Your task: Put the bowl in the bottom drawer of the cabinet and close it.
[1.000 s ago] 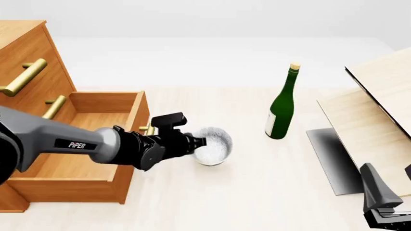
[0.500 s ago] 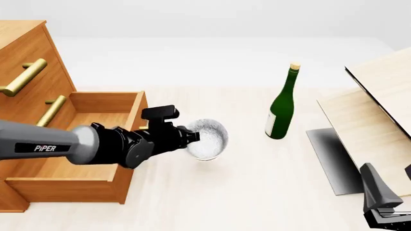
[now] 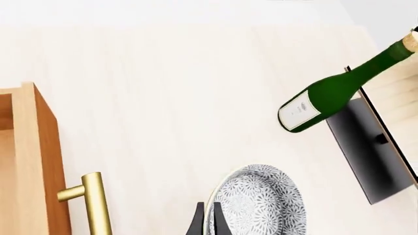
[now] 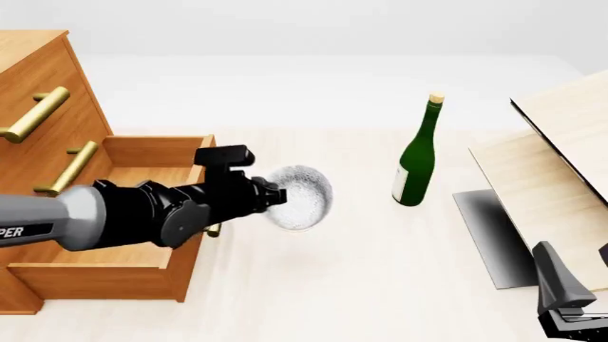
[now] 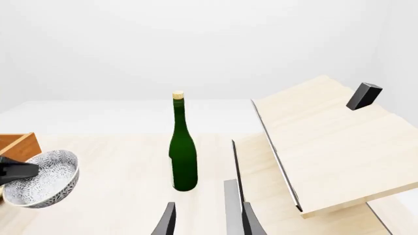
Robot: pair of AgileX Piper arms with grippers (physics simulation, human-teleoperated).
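The left gripper [image 4: 273, 194] is mostly hidden behind its own wrist in the front view, but its thin fingers [image 3: 197, 223] pinch the rim of the bowl [image 4: 302, 197], held tilted clear of the table [image 4: 361, 271] beside the open bottom drawer [image 4: 124, 267] of the cabinet [image 4: 28, 85]. The left arm reaches across the drawer. The right gripper [image 5: 202, 220], low at the near right, is cut off; its fingers stand apart, empty.

A simulated tabletop test scene, not a lived-in room: a plain white table [image 4: 361, 285] floats against a blank white backdrop with no walls or fittings. At left stands an orange-brown cabinet [image 4: 33, 78]; at right, flat-shaded pale boards [image 4: 560, 178]; between them a lone green bottle [image 4: 418, 157]
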